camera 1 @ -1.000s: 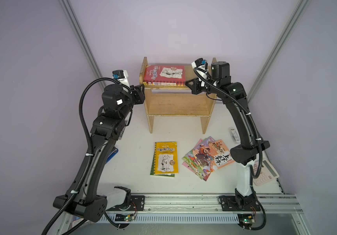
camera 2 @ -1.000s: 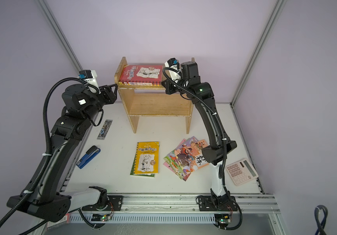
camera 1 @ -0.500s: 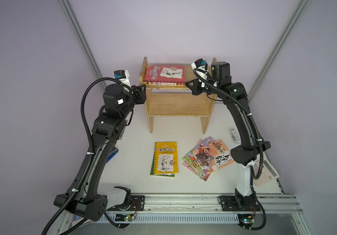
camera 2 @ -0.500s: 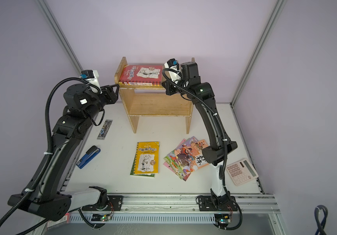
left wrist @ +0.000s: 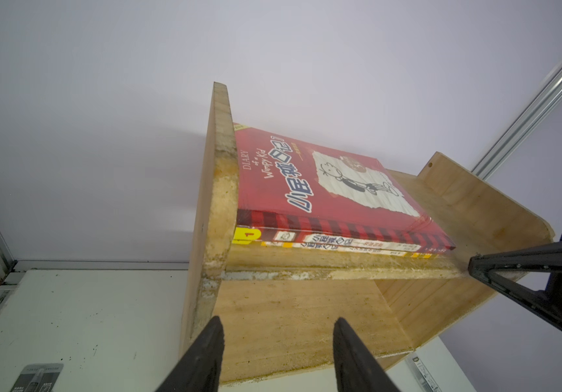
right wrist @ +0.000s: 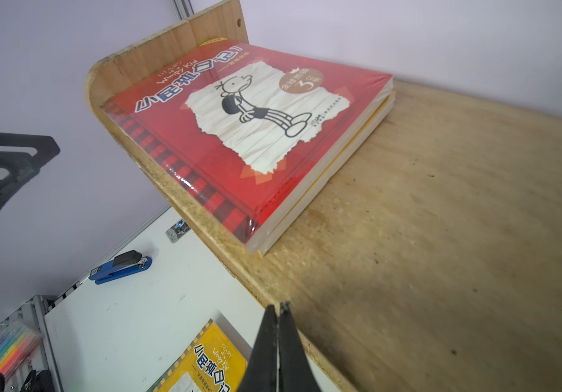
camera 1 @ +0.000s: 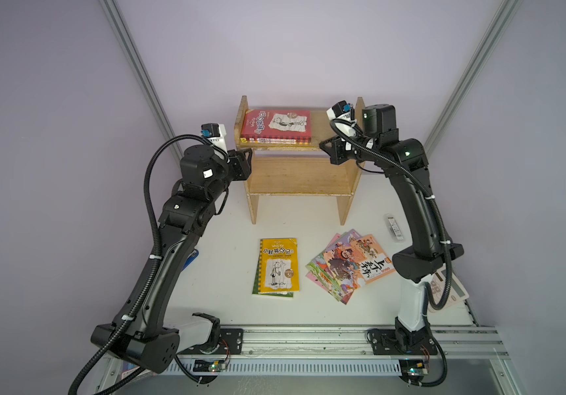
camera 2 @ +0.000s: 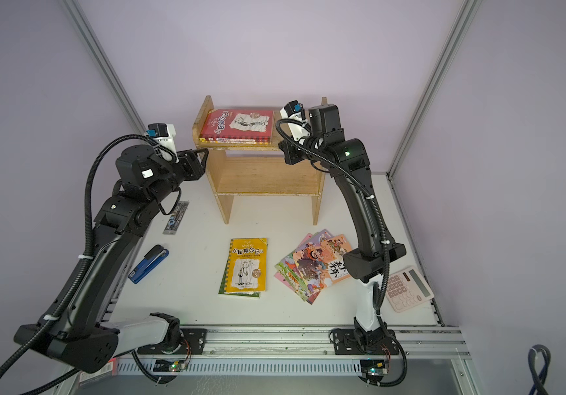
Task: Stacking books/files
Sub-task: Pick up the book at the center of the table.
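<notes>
A red book (camera 1: 276, 124) (camera 2: 237, 124) with a stick-boy sketch lies on the wooden shelf's top board (camera 1: 322, 128), on a yellow-spined book (left wrist: 306, 246). On the table a yellow book (camera 1: 278, 265) rests on a green one (camera 1: 256, 285), beside a fan of thin cartoon books (camera 1: 349, 265). My left gripper (left wrist: 277, 328) (camera 1: 249, 152) is open and empty at the shelf's left end, below the top board. My right gripper (right wrist: 277, 303) (camera 1: 322, 143) is shut on nothing at the top board's front edge, right of the red book (right wrist: 249, 135).
A blue stapler (camera 2: 148, 263) and a small grey packet (camera 2: 175, 217) lie on the left of the table. A pinkish calculator (camera 2: 408, 289) sits at the right behind my right arm, and a slim packet (camera 1: 394, 227) lies nearby. A highlighter pack (right wrist: 4, 349) is at the table's left edge.
My left gripper has crept right, closer to the shelf's left end. The right arm has moved a little to the right, and the books have not moved.
</notes>
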Robot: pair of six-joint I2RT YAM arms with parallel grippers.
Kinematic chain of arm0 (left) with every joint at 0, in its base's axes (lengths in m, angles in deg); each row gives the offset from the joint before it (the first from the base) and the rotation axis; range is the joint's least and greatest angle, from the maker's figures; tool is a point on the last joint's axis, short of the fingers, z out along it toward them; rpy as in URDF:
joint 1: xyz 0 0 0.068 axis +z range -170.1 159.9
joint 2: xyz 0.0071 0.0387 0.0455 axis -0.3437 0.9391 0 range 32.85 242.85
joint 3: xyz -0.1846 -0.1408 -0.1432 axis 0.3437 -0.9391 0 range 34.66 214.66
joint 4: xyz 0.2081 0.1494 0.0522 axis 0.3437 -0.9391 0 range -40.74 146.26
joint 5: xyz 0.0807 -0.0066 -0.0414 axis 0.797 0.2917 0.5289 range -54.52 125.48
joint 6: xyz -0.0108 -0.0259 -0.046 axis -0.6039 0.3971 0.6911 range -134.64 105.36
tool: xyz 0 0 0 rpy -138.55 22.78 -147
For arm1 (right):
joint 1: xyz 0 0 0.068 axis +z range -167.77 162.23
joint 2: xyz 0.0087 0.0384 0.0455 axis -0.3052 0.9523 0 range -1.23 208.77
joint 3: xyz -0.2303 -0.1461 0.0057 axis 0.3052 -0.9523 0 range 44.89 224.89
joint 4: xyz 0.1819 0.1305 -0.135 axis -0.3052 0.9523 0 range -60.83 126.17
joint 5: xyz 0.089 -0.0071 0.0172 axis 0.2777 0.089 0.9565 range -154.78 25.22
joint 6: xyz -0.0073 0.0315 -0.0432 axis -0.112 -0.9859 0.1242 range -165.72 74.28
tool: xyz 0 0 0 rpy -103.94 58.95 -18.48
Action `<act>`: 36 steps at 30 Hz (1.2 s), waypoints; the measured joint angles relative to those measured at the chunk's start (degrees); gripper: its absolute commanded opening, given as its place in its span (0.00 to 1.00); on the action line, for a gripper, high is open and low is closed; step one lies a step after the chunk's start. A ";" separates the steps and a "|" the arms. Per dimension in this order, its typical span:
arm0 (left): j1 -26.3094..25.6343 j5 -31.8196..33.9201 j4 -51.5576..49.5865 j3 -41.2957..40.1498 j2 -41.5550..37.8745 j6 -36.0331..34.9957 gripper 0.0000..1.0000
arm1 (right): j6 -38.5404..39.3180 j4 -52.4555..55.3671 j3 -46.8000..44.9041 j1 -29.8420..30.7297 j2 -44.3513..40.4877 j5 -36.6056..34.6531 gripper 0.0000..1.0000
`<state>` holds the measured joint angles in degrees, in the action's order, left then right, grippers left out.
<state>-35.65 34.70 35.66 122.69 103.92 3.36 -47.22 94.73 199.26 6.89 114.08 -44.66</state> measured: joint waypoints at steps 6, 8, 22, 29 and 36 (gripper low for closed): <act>-0.24 0.20 -2.32 -4.81 -3.28 0.26 0.63 | 0.55 1.01 -0.35 0.11 -1.77 1.88 0.09; -0.33 0.28 -3.37 -6.71 -4.24 0.61 0.65 | 1.01 1.44 -0.81 0.35 -2.60 2.60 0.13; -0.96 1.62 -9.05 -22.56 -10.01 3.98 0.76 | -0.72 -14.58 -50.34 3.26 -26.10 0.76 0.46; -1.38 -0.63 -9.29 -33.73 -10.67 5.70 0.84 | -8.02 -34.18 -80.15 4.61 -37.24 -3.34 0.58; -3.56 -4.96 -4.74 -41.11 -6.95 9.84 0.90 | -11.87 -49.16 -96.26 7.50 -38.51 -5.03 0.63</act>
<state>-39.21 29.74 30.92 81.58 96.97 13.20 -59.09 45.57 103.00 14.39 75.57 -49.69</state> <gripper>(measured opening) 0.895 0.613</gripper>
